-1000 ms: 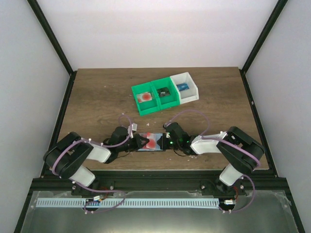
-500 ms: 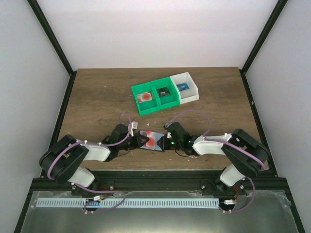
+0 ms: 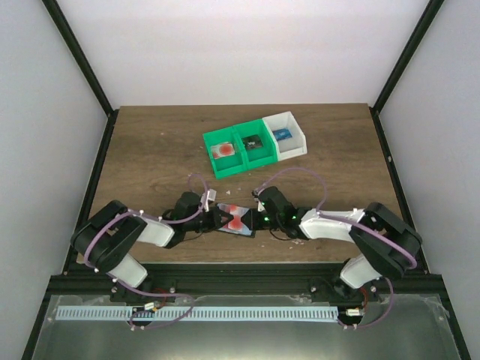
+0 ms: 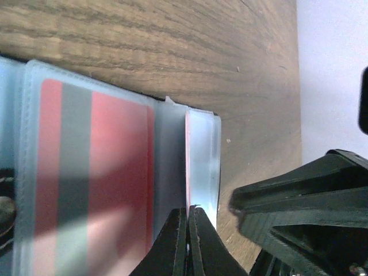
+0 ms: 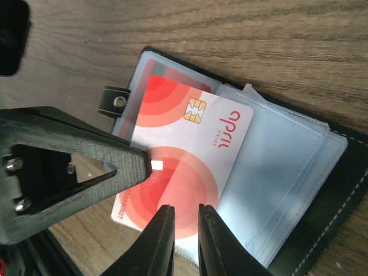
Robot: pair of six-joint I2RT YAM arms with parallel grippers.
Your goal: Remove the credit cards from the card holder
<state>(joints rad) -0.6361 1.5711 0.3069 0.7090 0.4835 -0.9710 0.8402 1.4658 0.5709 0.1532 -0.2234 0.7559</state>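
**Me:** Since a second ago the black-rimmed, blue-grey folding card holder (image 3: 244, 228) has turned from lying square between my arms to a slant. My right elbow has slid further out to the right.

**You:** Where does it sit now?

**Me:** On the brown wooden counter (image 3: 150, 157), near the front edge and between my two tools. It is well apart from the row of green and white plastic bins (image 3: 255, 142) further back. It lies open, its clear sleeves fanned out.

**You:** Your left tool?

**Me:** My left tool (image 4: 188, 217) is closed, its tips pinched together on the edge of a white credit card with red circles. Beside that card, a pocket holds a red plastic card with a grey stripe (image 4: 92, 172).

**You:** And the right?

**Me:** My right tool (image 5: 187, 211) has its fingers a narrow gap apart, over the near end of that same white plastic credit card with red circles and a gold chip (image 5: 192, 135). The card's face shows between the fingers. Whether they press on it I cannot tell.

**You:** Is that card out?

**Me:** It lies slanted on top of the holder's sleeves, most of its face bare. I cannot tell whether any part is tucked under a sleeve.
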